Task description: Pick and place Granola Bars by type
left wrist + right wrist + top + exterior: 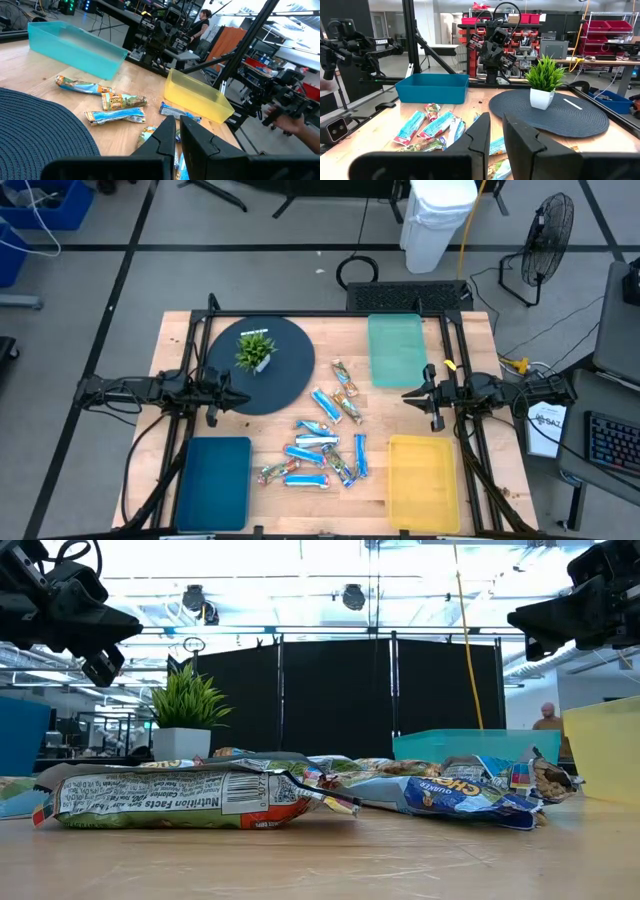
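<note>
Several granola bars [322, 442] lie in a loose heap flat on the wooden table's middle; most have blue-and-white wrappers [427, 125] and some are brownish-green [170, 798]. My left gripper [243, 398] hovers level over the round dark mat's near edge, to the left of the heap. It is shut and holds nothing [177, 120]. My right gripper [405, 394] hovers level to the right of the heap, between the teal tray and the yellow tray. It is slightly open and holds nothing [496, 119]. Both point toward the table's middle, well above the bars.
A teal tray [397, 348] stands at the far right, a yellow tray [422, 480] at the near right and a blue tray [213, 480] at the near left. The dark mat [290, 375] carries a small potted plant [255, 352]. A person's hand [300, 125] shows beyond the table.
</note>
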Available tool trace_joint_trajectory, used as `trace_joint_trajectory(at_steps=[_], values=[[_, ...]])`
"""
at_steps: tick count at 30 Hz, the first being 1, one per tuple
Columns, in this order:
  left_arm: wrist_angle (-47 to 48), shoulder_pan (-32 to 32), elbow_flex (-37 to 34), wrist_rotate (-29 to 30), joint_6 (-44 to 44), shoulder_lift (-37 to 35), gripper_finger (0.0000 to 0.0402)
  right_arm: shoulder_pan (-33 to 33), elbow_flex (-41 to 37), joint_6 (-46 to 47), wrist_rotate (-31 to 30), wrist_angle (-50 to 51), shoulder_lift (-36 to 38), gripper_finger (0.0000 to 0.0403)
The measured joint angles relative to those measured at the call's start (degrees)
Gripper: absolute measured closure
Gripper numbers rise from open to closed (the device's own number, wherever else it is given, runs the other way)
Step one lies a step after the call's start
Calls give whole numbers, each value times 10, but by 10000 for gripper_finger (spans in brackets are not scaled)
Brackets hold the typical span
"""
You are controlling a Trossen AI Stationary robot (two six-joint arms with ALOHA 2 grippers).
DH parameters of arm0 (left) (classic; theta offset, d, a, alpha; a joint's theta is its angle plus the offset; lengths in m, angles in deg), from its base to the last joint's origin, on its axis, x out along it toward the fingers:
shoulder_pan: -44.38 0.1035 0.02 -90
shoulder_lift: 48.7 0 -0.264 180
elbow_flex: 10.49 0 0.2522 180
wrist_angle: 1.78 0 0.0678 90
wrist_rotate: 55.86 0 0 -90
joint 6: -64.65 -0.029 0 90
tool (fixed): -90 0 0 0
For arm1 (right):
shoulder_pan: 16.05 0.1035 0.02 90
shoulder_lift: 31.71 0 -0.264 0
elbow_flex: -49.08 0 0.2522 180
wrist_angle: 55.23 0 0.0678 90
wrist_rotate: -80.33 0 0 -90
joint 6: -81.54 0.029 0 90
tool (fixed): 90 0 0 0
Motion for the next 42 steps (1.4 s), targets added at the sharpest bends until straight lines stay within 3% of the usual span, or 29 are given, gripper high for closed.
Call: trace_joint_trajectory(at_steps=[7,18,26,34,37,42], values=[[0,0,0,0,0,0,371,0,0,26,-1,-20,0,360],[-11,0,0,1,-17,0,371,0,0,189,-2,-68,0,360],[-31,0,0,1,20,0,371,0,0,196,-5,-68,0,360],[-3,0,0,-3,-49,0,371,0,0,198,-46,-42,-3,360],[-11,0,0,-4,-8,0,371,0,0,196,-47,-44,-6,360],[-27,0,0,-3,73,0,371,0,0,231,-132,-40,-9,360]])
